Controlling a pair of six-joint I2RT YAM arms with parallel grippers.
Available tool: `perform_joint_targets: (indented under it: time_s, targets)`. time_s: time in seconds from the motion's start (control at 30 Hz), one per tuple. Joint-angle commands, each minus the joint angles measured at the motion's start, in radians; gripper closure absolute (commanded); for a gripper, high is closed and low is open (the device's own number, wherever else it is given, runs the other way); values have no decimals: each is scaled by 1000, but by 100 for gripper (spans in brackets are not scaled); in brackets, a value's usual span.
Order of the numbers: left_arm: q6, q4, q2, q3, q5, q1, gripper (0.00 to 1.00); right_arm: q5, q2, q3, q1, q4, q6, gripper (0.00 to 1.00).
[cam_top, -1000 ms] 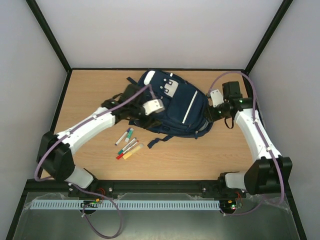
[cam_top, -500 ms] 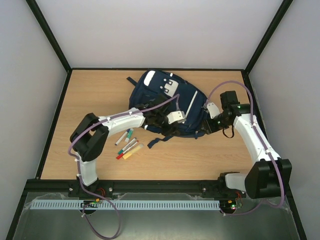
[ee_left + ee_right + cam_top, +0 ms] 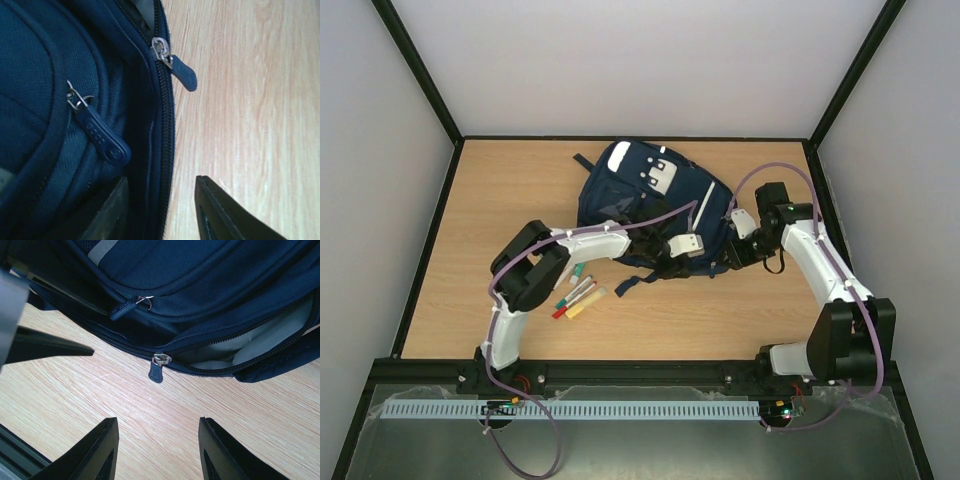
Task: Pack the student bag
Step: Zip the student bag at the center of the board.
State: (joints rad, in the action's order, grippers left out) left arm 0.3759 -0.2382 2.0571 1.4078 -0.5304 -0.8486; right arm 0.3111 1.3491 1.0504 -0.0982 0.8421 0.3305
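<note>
The student bag [image 3: 655,200], navy with white stripes and grey patches, lies flat in the middle of the table. My left gripper [image 3: 700,264] is at its near right edge. In the left wrist view it [image 3: 165,215] stands open astride the zip edge, one finger [image 3: 107,215] against the fabric and the other over bare wood. Two zip pulls [image 3: 182,75] [image 3: 102,142] lie ahead of it. My right gripper [image 3: 157,450] is open just above the wood, a short way from a zip pull [image 3: 157,369]. Beside that pull the zip gapes and shows pale grey lining [image 3: 250,347].
Several markers [image 3: 575,290] lie on the wood left of the bag's near edge, under my left forearm. A loose dark strap [image 3: 638,280] trails from the bag. Black frame rails [image 3: 620,372] border the table.
My left arm has swung right along the bag's near edge to its right corner, its elbow folding back. My right gripper has edged closer to the bag. Both pairs of jaws have narrowed.
</note>
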Motion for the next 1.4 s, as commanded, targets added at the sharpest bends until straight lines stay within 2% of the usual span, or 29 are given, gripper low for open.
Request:
perform_joint_targets:
  time_s: [0.0,0.2,0.4,0.6,0.7,0.83,0.97,1.1,1.3,1.37]
  targets:
    - [0,37,50,62,-22,-11,66,-9,11,-17,2,58,8,56]
    - [-59,40,96,124,-79,-12,85,-37,97,-20,2,63,31,59]
    - [-206,93,75,122,-223,4,97,-1,140,-25,2,18,20,59]
    - [-323,157,56,90,-348,14,98,58,171,-37,2,-29,18,59]
    - [-343,172,51,86,-361,13,97,89,201,-30,2,-37,8,58]
    - [-340,166,46,82,-367,13,98,98,222,-25,2,-71,-20,51]
    - [-337,165,38,74,-373,13,98,112,233,-20,2,-93,-29,52]
    - [-325,157,36,76,-372,13,98,117,239,-17,2,-114,-43,63]
    - [-300,136,38,79,-361,14,97,104,236,20,2,-79,-34,95]
    - [-286,124,35,79,-351,16,98,79,224,31,2,-40,-12,99]
